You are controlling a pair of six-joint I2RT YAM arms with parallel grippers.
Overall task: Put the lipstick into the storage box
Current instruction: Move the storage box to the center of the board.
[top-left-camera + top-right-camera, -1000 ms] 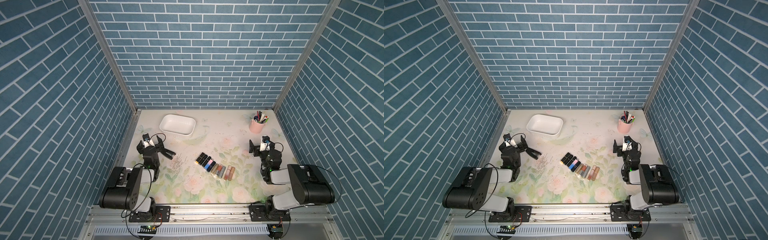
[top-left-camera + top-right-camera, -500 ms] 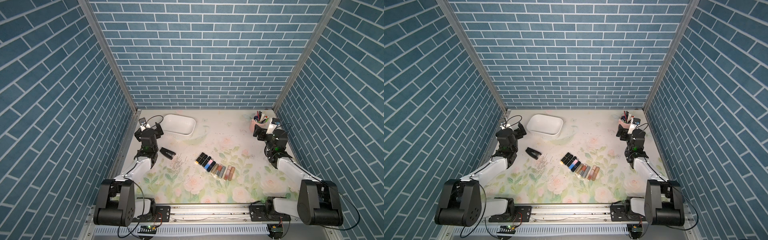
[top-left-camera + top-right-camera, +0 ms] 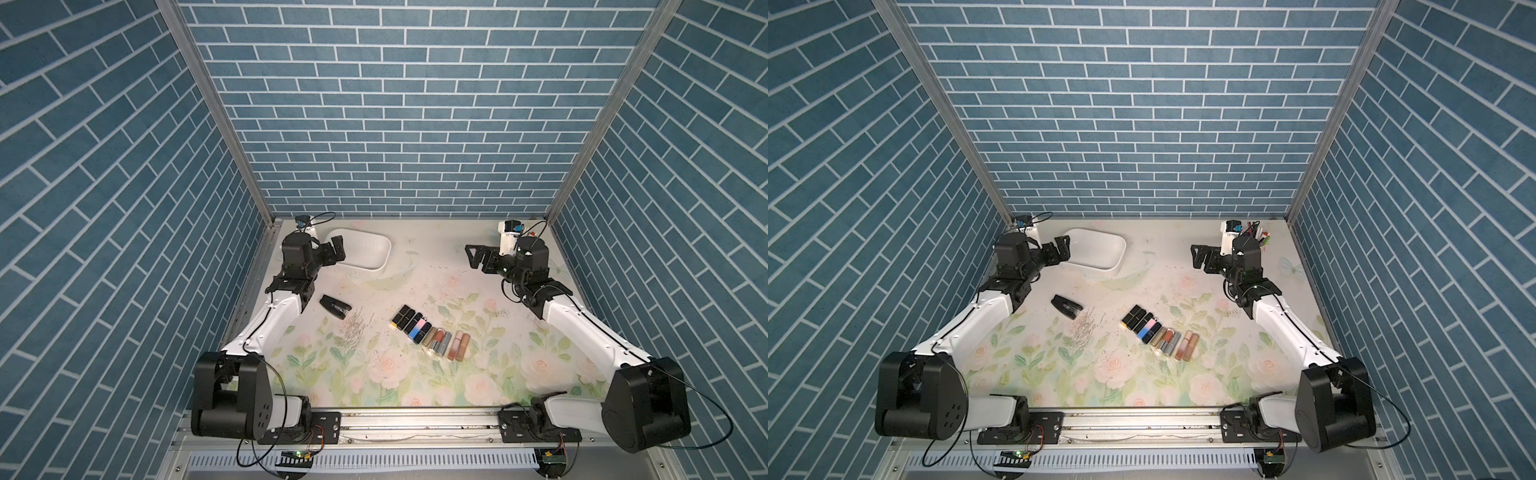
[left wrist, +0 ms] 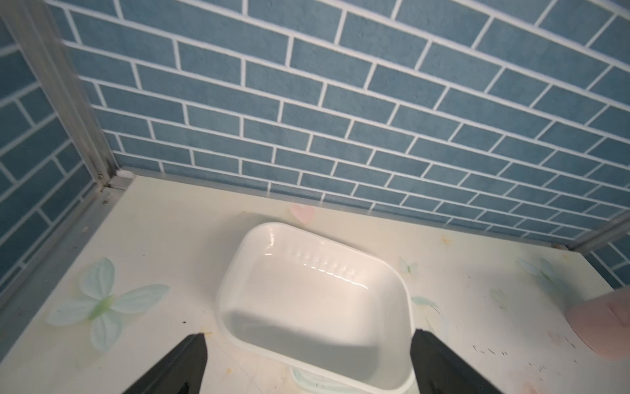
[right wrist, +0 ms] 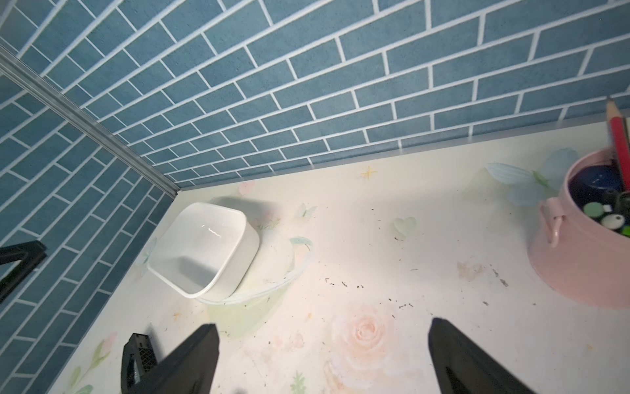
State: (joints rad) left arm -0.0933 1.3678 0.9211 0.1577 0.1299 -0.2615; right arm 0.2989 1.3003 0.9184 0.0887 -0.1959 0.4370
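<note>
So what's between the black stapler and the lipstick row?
A loose scatter of tiny silvery bits, nearer the stapler; both top views show it.

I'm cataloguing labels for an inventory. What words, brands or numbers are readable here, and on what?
No text can be read.
lipsticks: any print is too small to tell.
storage box: plain white, no marking shown.
pink pen cup: no label on the side shown.

Both wrist views face the storage box [image 4: 313, 307]

Blue brick-patterned walls [image 3: 395, 104] enclose a pale floral tabletop [image 3: 415, 374] with aluminium corner posts [image 3: 215, 104].
</note>
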